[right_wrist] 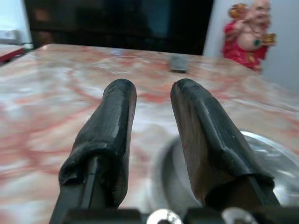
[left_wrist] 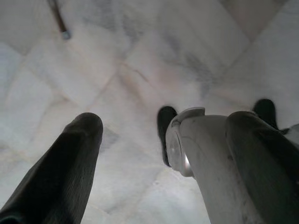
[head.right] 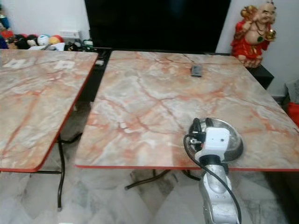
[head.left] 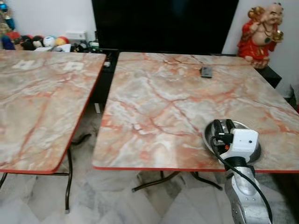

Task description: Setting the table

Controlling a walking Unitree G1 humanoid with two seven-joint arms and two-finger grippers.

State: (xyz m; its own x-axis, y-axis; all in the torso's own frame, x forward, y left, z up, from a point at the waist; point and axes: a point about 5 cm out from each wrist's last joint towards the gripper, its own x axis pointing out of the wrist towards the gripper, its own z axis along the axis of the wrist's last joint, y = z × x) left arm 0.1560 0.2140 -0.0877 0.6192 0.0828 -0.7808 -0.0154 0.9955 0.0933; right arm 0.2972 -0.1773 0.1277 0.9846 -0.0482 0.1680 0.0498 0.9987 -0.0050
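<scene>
My right gripper (right_wrist: pixel 152 100) hovers released above the steel bowl (head.left: pixel 254 144) at the table (head.left: pixel 177 107) edge. It looks just placed; next I'd judge withdrawing cleanly. My left gripper (left_wrist: pixel 163 135) hangs open, idle.

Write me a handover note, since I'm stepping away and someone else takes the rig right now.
Right gripper: fingers slightly apart, holding nothing, over the near rim of the metal bowl.
Left gripper: hanging idle over the floor, open.
Bowl sits near the front edge of the right marble table. A small dark object lies at the far side.
Done: bowl placed.
Left: the other settings.
</scene>
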